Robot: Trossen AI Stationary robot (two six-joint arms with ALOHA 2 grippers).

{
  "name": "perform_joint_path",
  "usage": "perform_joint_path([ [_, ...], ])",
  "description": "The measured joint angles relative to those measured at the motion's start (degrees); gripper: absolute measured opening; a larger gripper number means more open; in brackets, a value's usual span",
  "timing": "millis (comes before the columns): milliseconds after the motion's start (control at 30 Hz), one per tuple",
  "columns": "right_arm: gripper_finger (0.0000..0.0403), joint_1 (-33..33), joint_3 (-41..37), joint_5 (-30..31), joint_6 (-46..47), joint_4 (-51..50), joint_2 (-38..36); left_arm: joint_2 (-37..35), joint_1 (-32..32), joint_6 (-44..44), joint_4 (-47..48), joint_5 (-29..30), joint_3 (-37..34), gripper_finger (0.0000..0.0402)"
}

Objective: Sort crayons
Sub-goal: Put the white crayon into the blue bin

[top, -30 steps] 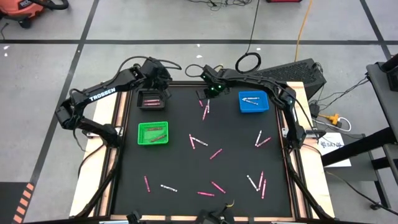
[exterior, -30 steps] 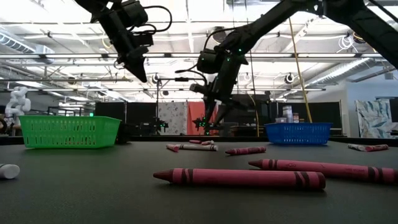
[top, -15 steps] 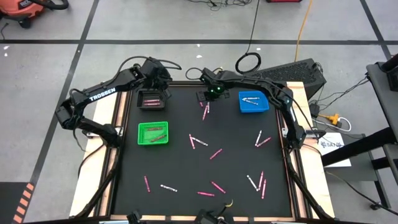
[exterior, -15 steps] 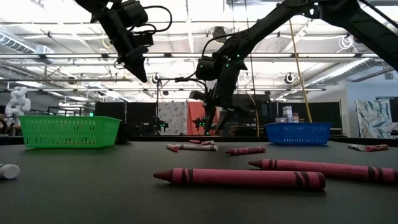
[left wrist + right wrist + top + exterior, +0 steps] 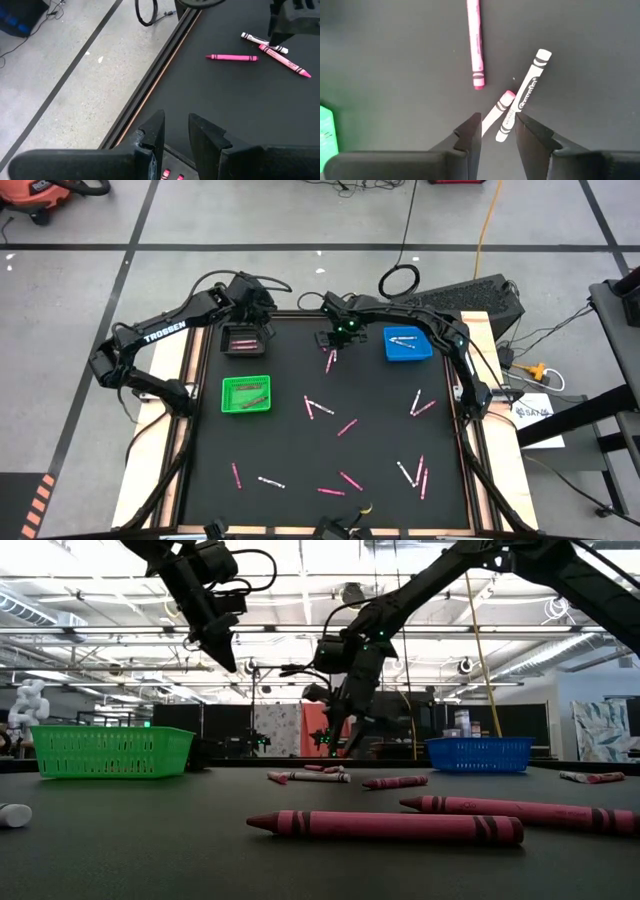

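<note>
Fingers [image 5: 470, 131] of the right gripper [image 5: 497, 131] hang parted and empty above a white crayon [image 5: 522, 95] crossing a pink crayon [image 5: 496, 111] on the black counter [image 5: 300, 450], apparently poised to pick one, while the left gripper [image 5: 175, 131], also parted, waits over the dark tray [image 5: 240, 340].

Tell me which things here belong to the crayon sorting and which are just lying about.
Part of the job:
- crayons, pink and white, loose on the mat
- green tray
- blue tray
- dark tray
- right gripper, fingers open over three crayons
- left gripper, open above the dark tray

Not part of the job:
- small yellow bit
- orange cable
</note>
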State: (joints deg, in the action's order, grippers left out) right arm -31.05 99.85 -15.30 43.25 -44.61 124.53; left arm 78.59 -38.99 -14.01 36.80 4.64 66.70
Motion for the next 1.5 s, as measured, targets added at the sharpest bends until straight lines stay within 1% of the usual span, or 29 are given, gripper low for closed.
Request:
perform_joint_path([
  [300,0.0105,-0.3,0.0,0.3,-0.8,0.1,0.1,0.0,0.0,0.0,0.0,0.0,0.0,0.0089],
  [633,0.0105,-0.6,0.2,0.1,-2.1,0.2,3.7,0.0,0.0,0.0,0.0,0.0,0.0,0.0089],
  [1000,0.0105,-2.3,0.1,-0.9,-1.9,1.1,3.9,0.0,0.0,0.0,0.0,0.0,0.0,0.0089],
  [1133,0.0105,-3.0,0.0,-2.7,-1.6,1.4,3.8,0.0,0.0,0.0,0.0,-1.6,0.0,0.0089],
  [1267,0.0105,-3.5,0.0,-2.8,-0.4,3.3,3.8,0.0,0.0,0.0,0.0,-2.3,0.0,0.0089],
  [1400,0.0105,-4.0,0.0,-2.5,-0.4,4.0,3.8,0.0,0.0,0.0,0.0,-2.5,0.0,0.0089],
  [1500,0.0105,-4.4,0.0,0.1,0.1,4.0,3.8,0.0,0.0,0.0,0.0,-2.5,0.0,0.0089],
])
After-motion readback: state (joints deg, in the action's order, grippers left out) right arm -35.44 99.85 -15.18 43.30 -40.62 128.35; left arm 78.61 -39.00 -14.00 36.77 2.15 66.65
